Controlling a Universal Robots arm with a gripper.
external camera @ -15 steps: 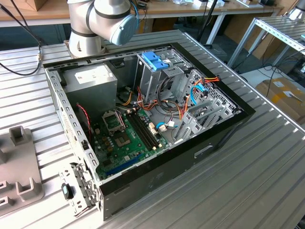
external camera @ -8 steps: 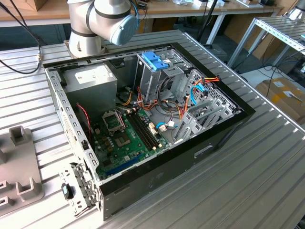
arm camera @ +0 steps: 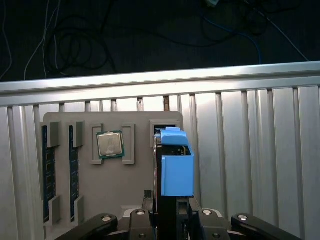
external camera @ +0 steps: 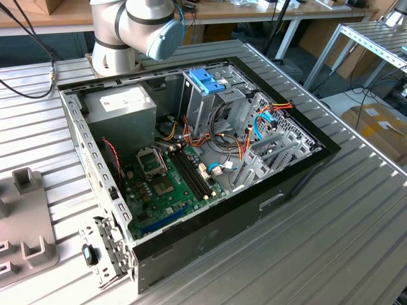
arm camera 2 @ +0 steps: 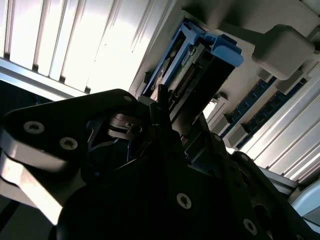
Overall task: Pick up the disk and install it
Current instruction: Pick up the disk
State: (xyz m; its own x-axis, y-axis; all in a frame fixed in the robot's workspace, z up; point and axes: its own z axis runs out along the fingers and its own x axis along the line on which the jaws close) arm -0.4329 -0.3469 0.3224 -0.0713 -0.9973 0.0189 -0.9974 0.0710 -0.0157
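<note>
One black end effector (arm camera: 173, 212) points down over a grey plastic tray (arm camera: 137, 185). It pinches the silver, blue-framed rectangular disk (arm camera: 177, 170) edge-on.

Cables (external camera: 241, 147) crowding drive cage (external camera: 200, 101), case (external camera: 210, 238) top open, table (external camera: 343, 241) alongside apparently free

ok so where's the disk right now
In the first wrist view the disk stands edge-on at the gripper, over the grey tray, beside its processor chip.

Shiny ribbed aluminium table (arm camera: 250, 150), matt grey plastic tray (arm camera: 135, 125), disk (arm camera: 177, 170) framed in smooth blue plastic.
</note>
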